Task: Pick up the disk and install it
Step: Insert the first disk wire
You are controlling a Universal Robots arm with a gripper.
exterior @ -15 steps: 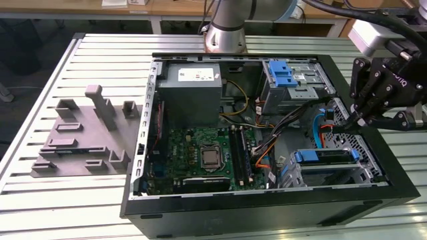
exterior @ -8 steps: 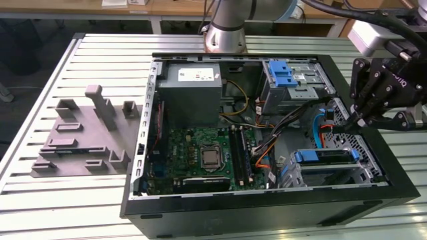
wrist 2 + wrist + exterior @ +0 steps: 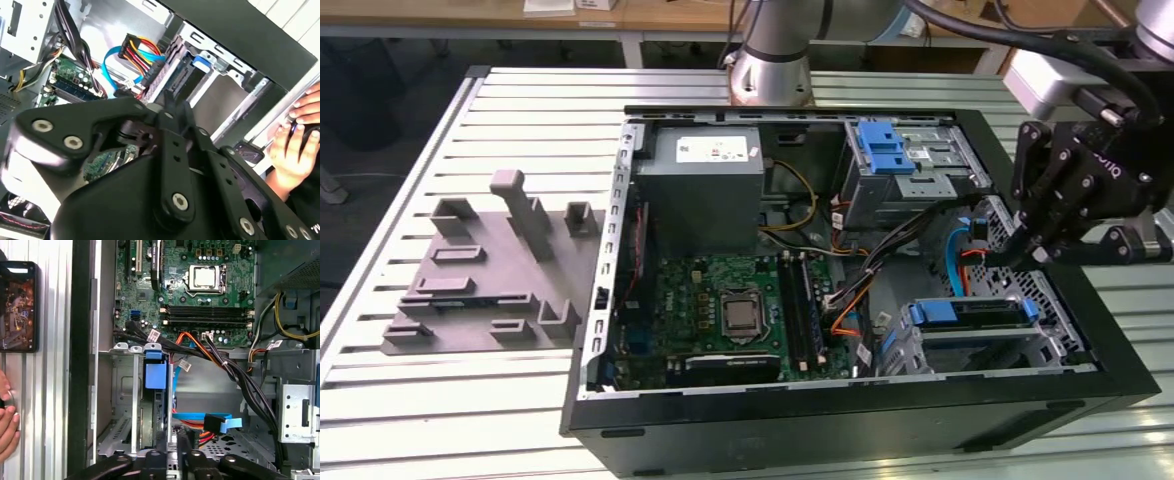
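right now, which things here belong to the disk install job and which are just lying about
Job: disk, sitting in the drive cage; gripper close by it.
Lying about: grey fixture block; phone; power supply box.

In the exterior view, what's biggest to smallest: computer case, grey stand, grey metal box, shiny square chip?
1. the computer case, biggest by far
2. the grey stand on the table
3. the grey metal box, clearly smaller than the stand
4. the shiny square chip, smallest

Disk (image 3: 154,371) mostly hidden in its bay (image 3: 125,407), hand (image 3: 7,416) cut by edge, phone (image 3: 18,305) partly cropped
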